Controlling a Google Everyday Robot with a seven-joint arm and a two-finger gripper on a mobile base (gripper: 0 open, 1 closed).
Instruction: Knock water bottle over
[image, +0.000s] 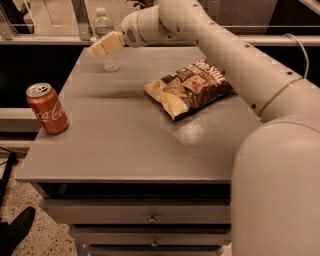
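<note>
Lining up the knock: pincer, wide open and empty, overlaps the upright water bottle in the upper left of frame, at the table's far edge; contact unclear. The next move likely needs a sideways shove up high. Red can reads Coca-Cola; chip bag lettering illegible.

So the arm comes in at the near right corner of the table, with a fat white segment filling that side. From there it runs diagonally across toward the far edge. The rounded wrist sits up over the far edge. The cream gripper sticks out leftward, tipped a bit down, hanging above the far left corner.
</note>
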